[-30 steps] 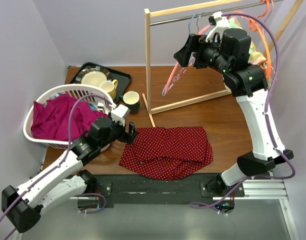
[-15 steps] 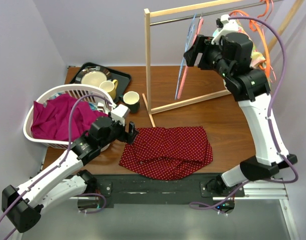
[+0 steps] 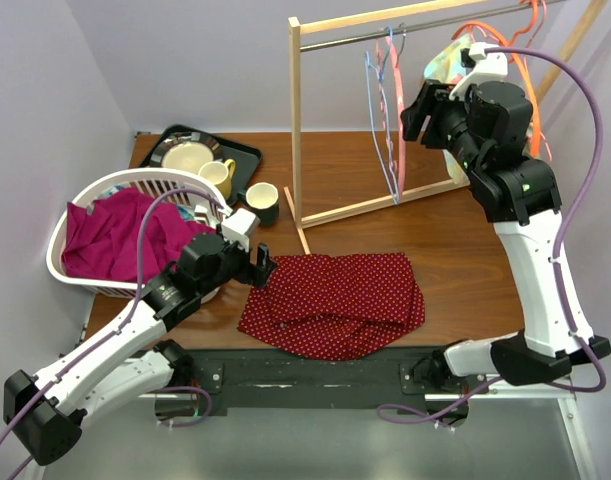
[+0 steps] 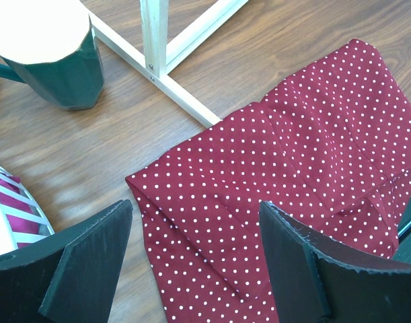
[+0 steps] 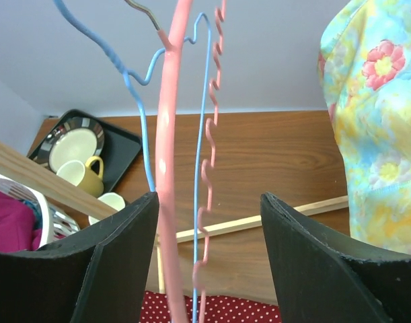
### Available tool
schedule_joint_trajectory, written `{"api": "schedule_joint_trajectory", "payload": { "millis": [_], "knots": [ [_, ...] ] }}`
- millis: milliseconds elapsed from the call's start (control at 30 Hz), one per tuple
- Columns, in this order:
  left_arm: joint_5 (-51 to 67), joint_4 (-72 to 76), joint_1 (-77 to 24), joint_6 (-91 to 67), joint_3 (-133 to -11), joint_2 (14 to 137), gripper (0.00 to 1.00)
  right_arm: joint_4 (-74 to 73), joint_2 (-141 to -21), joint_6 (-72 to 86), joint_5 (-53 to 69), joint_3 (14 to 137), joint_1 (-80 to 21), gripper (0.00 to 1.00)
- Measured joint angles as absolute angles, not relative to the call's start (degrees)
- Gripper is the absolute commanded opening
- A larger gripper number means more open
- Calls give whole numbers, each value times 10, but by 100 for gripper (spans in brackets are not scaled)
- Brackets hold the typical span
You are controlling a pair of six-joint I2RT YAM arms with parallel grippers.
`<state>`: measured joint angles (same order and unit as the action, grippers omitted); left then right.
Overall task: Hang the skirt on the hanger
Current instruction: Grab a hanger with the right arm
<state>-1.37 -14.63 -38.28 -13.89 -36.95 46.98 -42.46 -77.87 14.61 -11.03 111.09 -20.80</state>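
Looks to be at the hanger-fetching step. Reaches up to the wooden rack with the right pincer, spread wide and grasping nothing. Frames the pink hanger between its fingers, close against the left one, with the blue hanger just behind. Hangs the left pincer, likewise released, low over the far-left corner of the skirt without gripping it. Finds the skirt lying rumpled on the bench, in front of the rack's foot and well apart from the hangers.

Next, probably: clench on the pink hanger alone, keep the blue one out of the bite, lift the hook off the rail and bring it down to the skirt. Risks catching both hangers together.

In the white laundry basket at the left edge: a heap of magenta cloth. On the black tray behind it: a plate and a yellow mug. Beside the tray, on bare bench: a green mug. Cannot tell whether the mugs hold anything
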Motion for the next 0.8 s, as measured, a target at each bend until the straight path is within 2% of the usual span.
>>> {"api": "schedule_joint_trajectory", "payload": {
  "millis": [300,400,433,667,767,800],
  "knots": [
    [-13,-146,-383,-139,-369,469,81,-424,-788,135,-89,1113,-206,65],
    [-13,-146,-383,-139,-369,469,81,-422,-794,130,-88,1119,-206,57],
    [-13,-146,-383,-139,-369,469,81,-420,-797,128,-88,1120,-206,49],
    [-13,-146,-383,-139,-369,469,81,-419,-827,112,-90,1121,-198,33],
    [-13,-146,-383,-139,-369,469,81,-418,-839,98,-88,1121,-196,19],
    [-13,-146,-383,-139,-369,469,81,-415,-842,94,-82,1121,-195,11]
  ]
}}
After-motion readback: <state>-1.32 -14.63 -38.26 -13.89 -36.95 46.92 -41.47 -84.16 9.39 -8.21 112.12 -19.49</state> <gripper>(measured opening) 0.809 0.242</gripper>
